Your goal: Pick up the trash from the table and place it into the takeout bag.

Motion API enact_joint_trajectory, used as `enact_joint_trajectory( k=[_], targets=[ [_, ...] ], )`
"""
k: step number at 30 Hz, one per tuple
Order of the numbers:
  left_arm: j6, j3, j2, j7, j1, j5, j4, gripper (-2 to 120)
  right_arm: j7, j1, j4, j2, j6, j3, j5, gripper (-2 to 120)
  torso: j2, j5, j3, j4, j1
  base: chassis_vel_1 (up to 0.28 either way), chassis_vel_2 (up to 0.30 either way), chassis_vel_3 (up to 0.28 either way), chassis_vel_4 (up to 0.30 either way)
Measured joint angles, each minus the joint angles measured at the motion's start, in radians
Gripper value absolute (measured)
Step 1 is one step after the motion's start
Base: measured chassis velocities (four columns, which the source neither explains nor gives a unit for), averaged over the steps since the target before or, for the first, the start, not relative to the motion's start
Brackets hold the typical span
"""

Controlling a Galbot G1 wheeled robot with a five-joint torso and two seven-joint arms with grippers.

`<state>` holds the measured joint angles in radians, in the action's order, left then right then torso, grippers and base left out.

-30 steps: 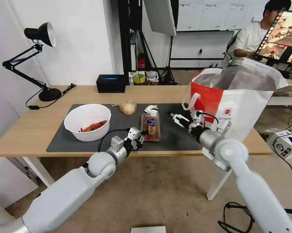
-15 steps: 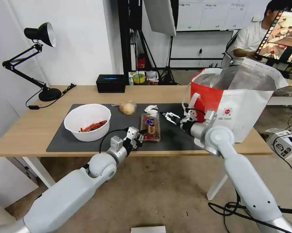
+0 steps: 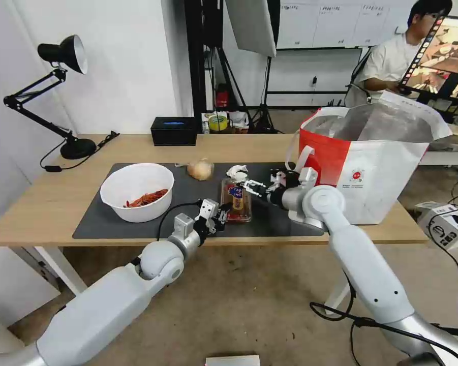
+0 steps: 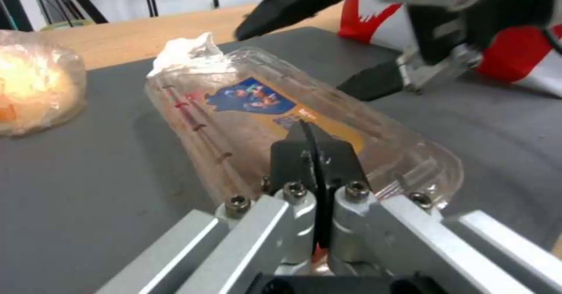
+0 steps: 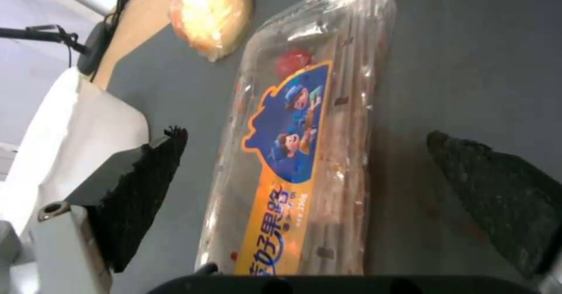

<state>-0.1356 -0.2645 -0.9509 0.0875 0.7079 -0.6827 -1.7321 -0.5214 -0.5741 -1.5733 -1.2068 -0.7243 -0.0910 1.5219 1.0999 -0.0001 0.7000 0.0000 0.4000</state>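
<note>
Right tool, with its two fingers spread wide, hangs over the clear plastic clamshell tray with a cartoon label, which lies on the dark grey mat of the light wooden table, near the large red-and-white takeout bag. Left tool waits pressed together at the near end of this tray. I think the right tool should go down with one finger on each long side, then close gently, because the thin plastic can slip or crush
</note>
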Motion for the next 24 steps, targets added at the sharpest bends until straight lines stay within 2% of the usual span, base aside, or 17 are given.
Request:
enact_joint_trajectory(
  k=[5, 24],
  targets=[
    [0.008, -0.001, -0.001, 0.0, 0.007, 0.005, -0.005, 0, -0.007, 0.003, 0.029, -0.044, 0.001, -0.004, -0.009, 100, 0.0, 0.0, 0.0, 0.0, 0.0, 0.0, 0.0, 0.0, 0.0],
    [0.025, 0.005, -0.004, -0.006, 0.013, 0.007, -0.003, 0, 0.015, 0.048, 0.112, -0.103, 0.002, 0.009, -0.033, 100, 0.0, 0.0001, 0.0, 0.0, 0.0, 0.0, 0.0, 0.0, 0.0]
  ],
)
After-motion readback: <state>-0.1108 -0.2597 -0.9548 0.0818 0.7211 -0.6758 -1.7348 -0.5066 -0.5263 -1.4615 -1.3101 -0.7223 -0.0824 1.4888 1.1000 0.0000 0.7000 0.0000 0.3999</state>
